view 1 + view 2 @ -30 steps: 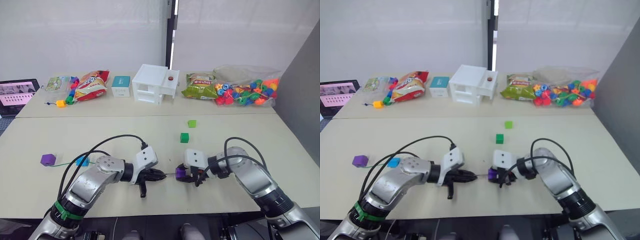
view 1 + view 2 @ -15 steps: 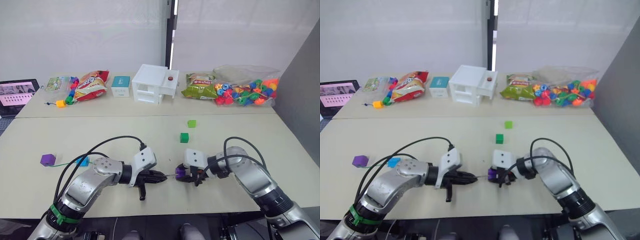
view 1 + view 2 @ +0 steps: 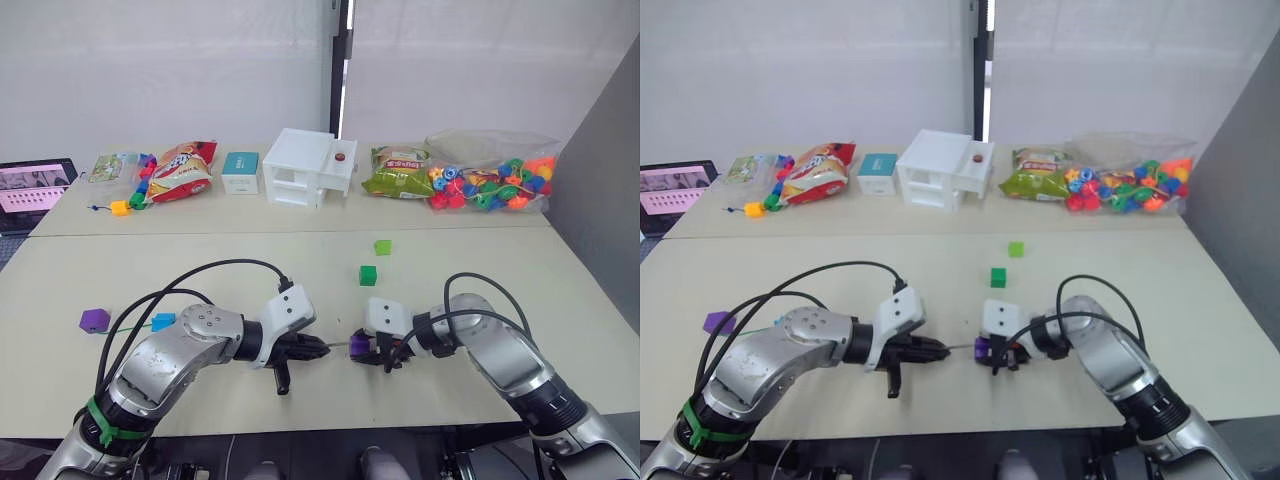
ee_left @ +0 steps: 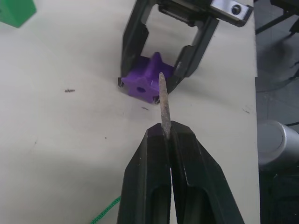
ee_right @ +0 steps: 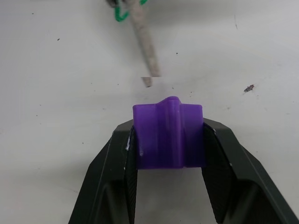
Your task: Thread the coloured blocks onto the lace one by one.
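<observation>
the right gripper (image 5: 169, 154) clamps a purple block (image 5: 168, 133) low on the table (image 3: 300, 270), hole facing left. the left gripper (image 4: 166, 140) pinches the lace's (image 4: 105, 212) grey tip (image 4: 162, 100) shut, aiming it at that hole, just short of entering.

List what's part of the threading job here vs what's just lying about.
In the job:
- purple block in the right gripper
- lace tip pinched by the left gripper
- green lace
- second purple block, blue block
- dark green block, light green block

Lying about:
- bag of round beads
- snack bags
- white box
- yellow cube
</observation>
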Available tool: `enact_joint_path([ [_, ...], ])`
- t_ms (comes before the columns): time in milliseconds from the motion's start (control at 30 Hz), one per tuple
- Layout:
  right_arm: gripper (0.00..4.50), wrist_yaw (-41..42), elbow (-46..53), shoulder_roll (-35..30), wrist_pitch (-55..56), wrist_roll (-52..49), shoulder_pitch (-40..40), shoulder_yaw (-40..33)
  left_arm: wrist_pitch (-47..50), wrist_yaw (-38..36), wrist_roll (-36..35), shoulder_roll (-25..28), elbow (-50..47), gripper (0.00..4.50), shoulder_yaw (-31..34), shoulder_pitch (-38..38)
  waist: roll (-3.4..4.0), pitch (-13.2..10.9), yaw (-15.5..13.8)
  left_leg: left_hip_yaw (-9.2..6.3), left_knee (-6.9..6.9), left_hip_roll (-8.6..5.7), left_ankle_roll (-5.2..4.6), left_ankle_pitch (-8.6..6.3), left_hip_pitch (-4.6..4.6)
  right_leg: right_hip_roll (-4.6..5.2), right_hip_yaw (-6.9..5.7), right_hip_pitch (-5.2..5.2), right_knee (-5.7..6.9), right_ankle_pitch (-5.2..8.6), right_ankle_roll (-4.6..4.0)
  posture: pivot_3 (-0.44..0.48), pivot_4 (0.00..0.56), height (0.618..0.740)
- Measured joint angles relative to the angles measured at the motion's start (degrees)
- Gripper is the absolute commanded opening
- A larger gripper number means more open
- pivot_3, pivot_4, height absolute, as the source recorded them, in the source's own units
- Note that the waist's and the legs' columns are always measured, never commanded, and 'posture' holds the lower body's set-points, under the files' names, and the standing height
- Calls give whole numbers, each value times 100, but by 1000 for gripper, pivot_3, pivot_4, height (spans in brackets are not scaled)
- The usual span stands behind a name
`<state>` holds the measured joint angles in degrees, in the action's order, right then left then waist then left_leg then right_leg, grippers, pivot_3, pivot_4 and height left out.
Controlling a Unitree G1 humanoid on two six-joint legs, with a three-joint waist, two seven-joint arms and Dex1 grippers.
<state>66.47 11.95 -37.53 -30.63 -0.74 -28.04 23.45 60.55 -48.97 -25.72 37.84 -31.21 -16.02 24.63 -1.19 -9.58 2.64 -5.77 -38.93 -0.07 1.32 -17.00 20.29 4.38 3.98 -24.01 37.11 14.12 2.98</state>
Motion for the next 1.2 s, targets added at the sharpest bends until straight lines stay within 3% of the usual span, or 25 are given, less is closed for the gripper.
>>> enact_joint_path([
  [267, 1363, -38, 66, -23, -123, -1, -29, 50, 361, 361, -6, 94, -48, 0, -196, 201, -1, 0, -4, 0, 0, 0, 0, 0, 0, 0, 0, 1, -1, 0, 0, 0, 150, 740],
  [1200, 1363, -122, 281, -58, -455, 12, -53, 124, 356, 919, 88, -379, 292, 0, -573, 254, -1, 0, -9, 0, 0, 0, 0, 0, 1, 1, 0, 0, -2, 0, 0, 0, 150, 740],
])
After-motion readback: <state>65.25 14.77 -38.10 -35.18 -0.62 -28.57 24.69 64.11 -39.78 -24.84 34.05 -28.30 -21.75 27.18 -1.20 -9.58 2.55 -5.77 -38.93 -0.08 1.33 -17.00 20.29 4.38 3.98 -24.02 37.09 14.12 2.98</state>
